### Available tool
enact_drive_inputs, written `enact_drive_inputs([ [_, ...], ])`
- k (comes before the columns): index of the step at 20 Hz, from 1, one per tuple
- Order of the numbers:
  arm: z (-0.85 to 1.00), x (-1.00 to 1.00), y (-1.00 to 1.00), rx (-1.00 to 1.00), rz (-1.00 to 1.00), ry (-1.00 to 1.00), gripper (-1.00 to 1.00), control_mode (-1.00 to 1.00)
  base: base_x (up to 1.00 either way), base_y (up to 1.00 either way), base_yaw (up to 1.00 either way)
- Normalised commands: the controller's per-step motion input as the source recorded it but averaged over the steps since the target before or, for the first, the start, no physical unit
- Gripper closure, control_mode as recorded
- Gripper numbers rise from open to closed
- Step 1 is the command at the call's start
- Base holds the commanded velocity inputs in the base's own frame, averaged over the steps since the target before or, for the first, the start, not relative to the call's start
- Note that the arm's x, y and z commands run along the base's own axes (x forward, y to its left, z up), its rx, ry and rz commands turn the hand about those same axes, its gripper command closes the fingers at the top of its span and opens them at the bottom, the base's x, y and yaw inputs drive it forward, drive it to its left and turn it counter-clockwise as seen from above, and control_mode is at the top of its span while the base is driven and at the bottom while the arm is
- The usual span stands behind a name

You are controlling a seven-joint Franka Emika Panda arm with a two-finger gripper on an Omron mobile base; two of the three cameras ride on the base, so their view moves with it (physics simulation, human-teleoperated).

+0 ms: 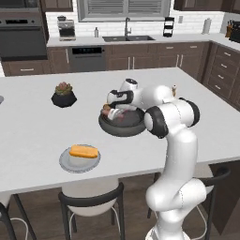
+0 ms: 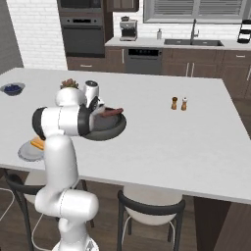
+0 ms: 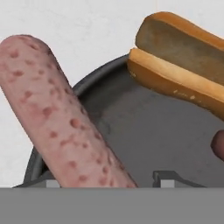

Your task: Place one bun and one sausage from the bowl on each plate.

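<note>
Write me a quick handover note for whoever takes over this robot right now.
Gripper: low inside the bowl, jaws either side of a sausage; a firm grip cannot be confirmed.
Bowl also holds one bun and the tip of a second sausage.
Done: one bun on the pale grey plate.
Left: a sausage for that plate, then a bun and sausage for the second plate.
</note>
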Motion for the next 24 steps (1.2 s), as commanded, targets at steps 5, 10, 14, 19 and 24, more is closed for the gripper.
enact_drive_inputs([
  [5, 0.83, -1.0, 0.24, 0.0, 0.0, -0.09, 1.0, -1.0, 0.0, 0.0, 0.0],
  [10, 0.37, -1.0, 0.93, 0.0, 0.0, 0.01, 1.0, -1.0, 0.0, 0.0, 0.0],
  [14, 0.0, -1.0, 1.0, 0.0, 0.0, 0.06, 1.0, -1.0, 0.0, 0.0, 0.0],
  [19, -0.04, -0.87, 0.83, 0.0, -0.01, 0.14, 1.0, -1.0, 0.0, 0.0, 0.0],
  [24, -0.32, -0.59, 0.65, 0.0, -0.02, 0.13, 1.0, -1.0, 0.0, 0.0, 0.0],
])
